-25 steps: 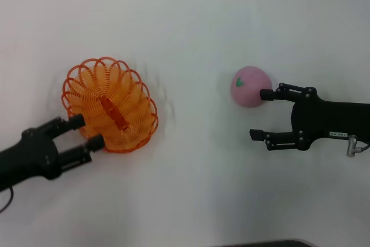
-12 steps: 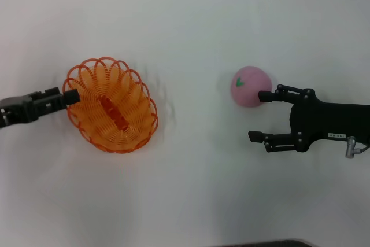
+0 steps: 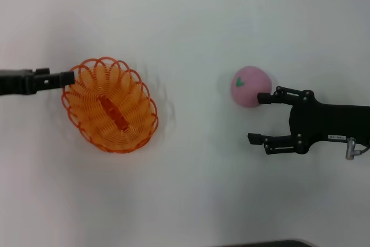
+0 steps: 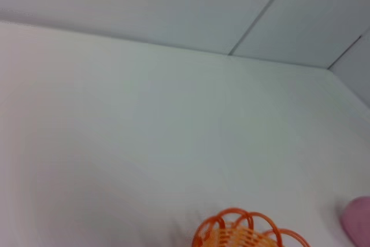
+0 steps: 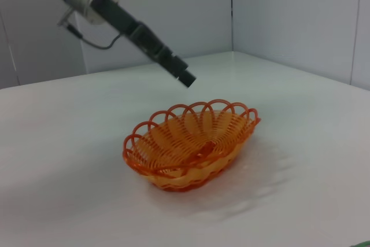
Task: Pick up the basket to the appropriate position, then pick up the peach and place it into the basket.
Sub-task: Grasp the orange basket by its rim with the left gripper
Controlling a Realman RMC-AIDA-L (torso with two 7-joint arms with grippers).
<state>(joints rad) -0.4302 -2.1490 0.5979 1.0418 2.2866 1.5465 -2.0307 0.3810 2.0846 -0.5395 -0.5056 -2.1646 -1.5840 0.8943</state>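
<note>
Orange looped-wire basket [image 3: 110, 106], frame left, beside left hand [image 3: 66, 77] (grip unreadable); pink peach [image 3: 250, 86], frame right, touching spread-fingered right hand [image 3: 258, 118].

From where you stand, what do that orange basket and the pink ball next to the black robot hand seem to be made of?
The oval orange openwork basket looks like plastic wire: thin glossy loops, uniformly bright, with a scalloped rim you can see through. The round pink ball-like peach looks like a matte toy, perhaps foam or soft plastic: no shine, a flat green leaf mark. It is touching one finger of the right hand.

Basket [image 3: 110, 105] left, peach [image 3: 250, 85] right.
</note>
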